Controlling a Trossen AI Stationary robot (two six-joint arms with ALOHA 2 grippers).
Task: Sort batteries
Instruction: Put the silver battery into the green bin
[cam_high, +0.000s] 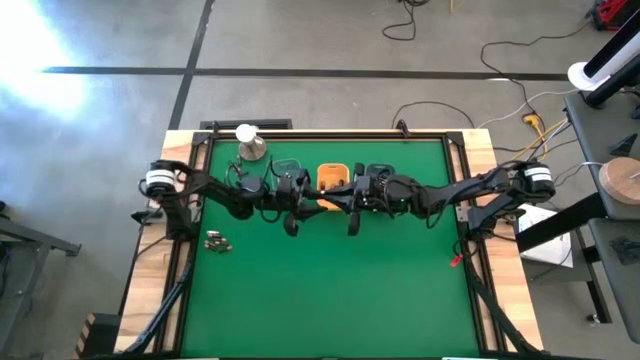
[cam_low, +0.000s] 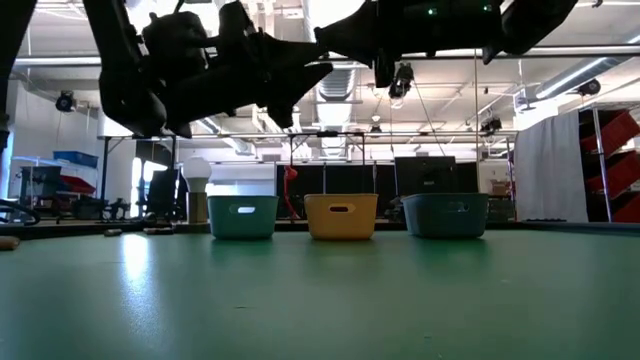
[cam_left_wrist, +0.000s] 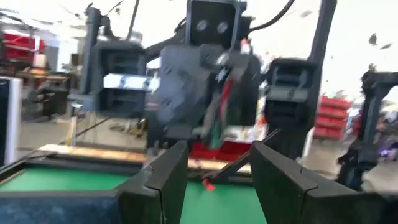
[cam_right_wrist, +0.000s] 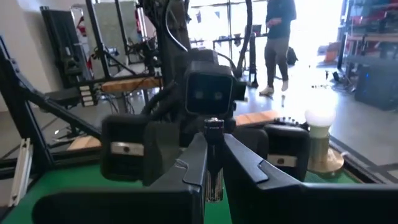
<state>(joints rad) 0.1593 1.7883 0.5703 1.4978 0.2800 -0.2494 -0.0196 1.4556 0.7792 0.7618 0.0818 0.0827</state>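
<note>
1. Right gripper (cam_right_wrist: 213, 163) is clamped on a slim silvery battery (cam_right_wrist: 213, 158), which stands upright between the fingertips; in the overhead view this gripper (cam_high: 354, 226) hangs above the mat just in front of the orange bin (cam_high: 332, 177).
2. Left gripper (cam_left_wrist: 219, 171) has its two dark fingers (cam_left_wrist: 166, 177) spread apart with nothing between them; it sits just to the left of the orange bin, facing the other arm.
3. Three small bins stand in a row at the far edge of the green mat (cam_high: 330, 290): a teal bin (cam_low: 243, 216) left of the orange bin (cam_low: 341, 215), and a blue-grey bin (cam_low: 445, 214) right of it.
4. What lies inside the bins can be seen only in part: the level view shows only their walls, and from above the arms cover parts of them.
5. Loose batteries (cam_high: 217, 241) lie in a small cluster on the mat, well to the left of the orange bin and nearer the front.
6. A metal dome with a white ball (cam_high: 250, 143) stands behind the teal bin.
7. A person (cam_right_wrist: 279, 37) stands in the room beyond the table, cut off at the top.
</note>
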